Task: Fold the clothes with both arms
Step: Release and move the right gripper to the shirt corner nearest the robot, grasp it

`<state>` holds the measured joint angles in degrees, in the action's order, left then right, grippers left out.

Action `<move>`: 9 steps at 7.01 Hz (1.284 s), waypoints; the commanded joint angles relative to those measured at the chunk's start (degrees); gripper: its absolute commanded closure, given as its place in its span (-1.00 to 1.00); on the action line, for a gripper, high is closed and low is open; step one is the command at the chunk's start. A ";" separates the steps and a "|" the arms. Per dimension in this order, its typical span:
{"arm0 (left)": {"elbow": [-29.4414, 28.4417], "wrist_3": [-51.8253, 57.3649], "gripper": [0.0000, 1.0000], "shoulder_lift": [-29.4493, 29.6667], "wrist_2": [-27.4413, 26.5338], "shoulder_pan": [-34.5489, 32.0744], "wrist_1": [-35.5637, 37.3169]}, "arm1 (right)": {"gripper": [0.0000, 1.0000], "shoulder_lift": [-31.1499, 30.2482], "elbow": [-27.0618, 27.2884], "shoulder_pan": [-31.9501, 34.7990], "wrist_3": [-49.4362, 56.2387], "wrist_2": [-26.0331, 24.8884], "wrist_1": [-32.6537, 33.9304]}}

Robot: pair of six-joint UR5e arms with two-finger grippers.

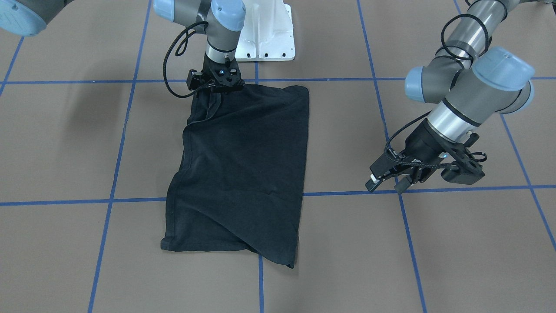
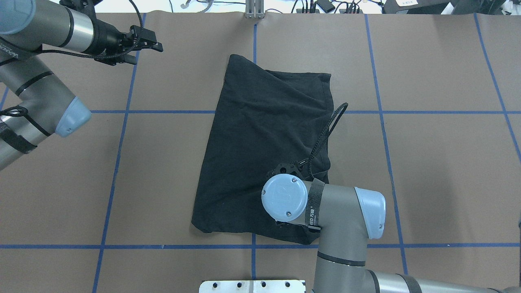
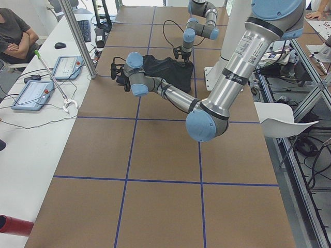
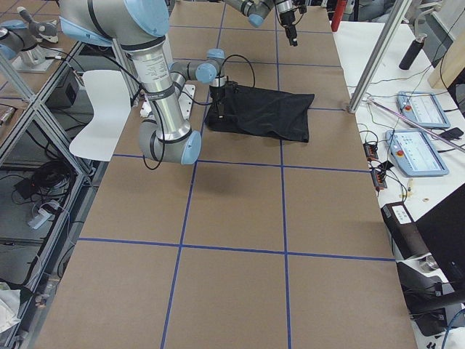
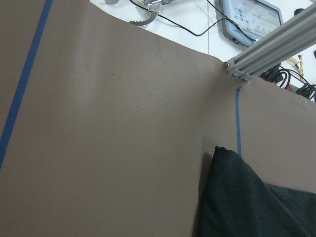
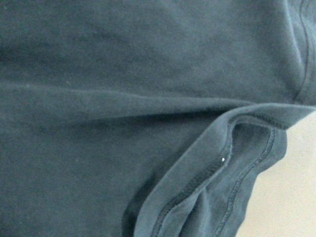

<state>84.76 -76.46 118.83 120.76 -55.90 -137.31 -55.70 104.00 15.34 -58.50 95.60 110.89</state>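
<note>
Looking limp and light, the shirt (image 1: 247, 165) suits a hem-corner pinch; left gripper (image 1: 384, 182) gapes empty, right gripper (image 1: 223, 87) on its upper edge is unreadable.

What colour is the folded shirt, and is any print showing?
The T-shirt is plain black, no print visible; the exterior front-facing view shows it best.

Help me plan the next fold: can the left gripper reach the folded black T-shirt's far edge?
Probably yes: the left gripper hangs open beside the black T-shirt with only bare table between; the right gripper is at its near edge.
</note>
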 commanded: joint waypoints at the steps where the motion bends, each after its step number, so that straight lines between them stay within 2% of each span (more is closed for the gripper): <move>1: 0.06 -0.09 -0.99 0.00 0.00 0.00 0.03 | -1.00 -0.46 -0.29 1.09 0.14 1.51 0.03; 5: 0.41 -0.09 -0.99 0.09 -0.09 0.26 0.03 | -1.00 -4.32 1.02 2.58 0.23 4.58 -0.06; 7: 0.41 -0.09 -0.99 0.18 -0.17 0.27 0.12 | -1.00 -10.54 6.44 4.60 0.58 7.75 -0.15; 9: 0.41 -0.09 -0.99 0.18 -0.18 0.27 0.03 | -1.00 -17.04 10.75 4.61 0.14 7.84 -2.84</move>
<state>85.17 -76.55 119.00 120.60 -55.64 -137.26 -68.73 111.88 19.84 -58.00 103.20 110.05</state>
